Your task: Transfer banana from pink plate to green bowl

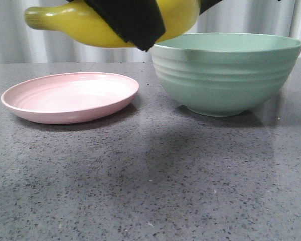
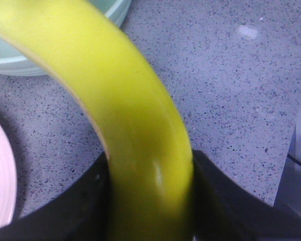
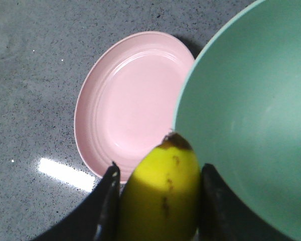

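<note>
Speckled grey stone table (image 1: 150, 191) lies nearest, bare up front. Both grippers, left (image 2: 150, 201) and right (image 3: 158, 201), pinch the glossy yellow curved banana (image 1: 85, 22) aloft between the empty shallow pale-pink plate (image 1: 70, 98) and the deep ribbed mint-green bowl (image 1: 226, 73).

right gripper (image 3: 158, 201) clamps banana (image 3: 160, 193) | above gap between pink plate (image 3: 130, 100) and green bowl (image 3: 251, 115)
</note>
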Available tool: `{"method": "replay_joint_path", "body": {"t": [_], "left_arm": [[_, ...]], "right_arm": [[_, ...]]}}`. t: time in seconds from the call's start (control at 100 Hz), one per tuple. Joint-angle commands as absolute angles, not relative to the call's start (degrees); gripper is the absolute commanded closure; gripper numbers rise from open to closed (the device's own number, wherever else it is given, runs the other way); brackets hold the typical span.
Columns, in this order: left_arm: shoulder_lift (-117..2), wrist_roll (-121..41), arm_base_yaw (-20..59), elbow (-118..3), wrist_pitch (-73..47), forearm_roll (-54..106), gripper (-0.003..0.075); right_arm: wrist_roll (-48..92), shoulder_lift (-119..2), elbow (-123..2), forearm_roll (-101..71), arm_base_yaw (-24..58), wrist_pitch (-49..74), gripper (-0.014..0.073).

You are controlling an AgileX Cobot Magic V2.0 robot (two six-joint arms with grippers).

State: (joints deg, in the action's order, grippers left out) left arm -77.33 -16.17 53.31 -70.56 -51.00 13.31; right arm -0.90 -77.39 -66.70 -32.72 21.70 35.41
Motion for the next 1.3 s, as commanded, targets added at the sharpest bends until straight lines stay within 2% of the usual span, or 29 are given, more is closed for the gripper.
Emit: {"method": "replay_joint_path", "body": {"t": [0.0,0.13,0.2,0.71,1.05,1.12,1.19,1.29], "left_arm": [[-75.34,-16.29,53.65,-72.14,-47.12,14.83,0.0575],[-75.34,-14.93,53.65,-72.14,-47.12,14.71,0.0300],[-75.21,-14.91,53.65,-72.14,-47.35,14.71,0.0229],[-72.79,-13.29,53.65,-72.26,-48.73,14.82,0.0226],[-72.79,-13.29,53.65,-72.26,-48.82,14.91,0.0226],[-72.79,-13.29,53.65,-72.26,-48.82,14.91,0.0226],[-72.79,-13.29,53.65,-72.26,-48.82,14.91,0.0226],[-72.79,-13.29,53.65,-72.26,-48.82,14.91,0.0226]], "right_arm": [[0.00,-75.99,-68.71,-33.89,21.63,32.76,0.0640],[0.00,-75.99,-68.71,-33.89,21.63,32.02,0.0666],[0.00,-75.99,-68.71,-33.72,21.40,30.20,0.0666],[0.00,-77.36,-70.50,-24.28,9.25,12.37,0.0666],[0.00,-81.60,-70.50,-21.79,7.97,9.16,0.0659],[0.00,-82.51,-70.50,-21.58,7.84,9.40,0.0619],[0.00,-83.27,-70.50,-21.03,7.84,9.85,0.0534],[0.00,-83.85,-70.50,-19.47,7.84,10.24,0.0339]]}}
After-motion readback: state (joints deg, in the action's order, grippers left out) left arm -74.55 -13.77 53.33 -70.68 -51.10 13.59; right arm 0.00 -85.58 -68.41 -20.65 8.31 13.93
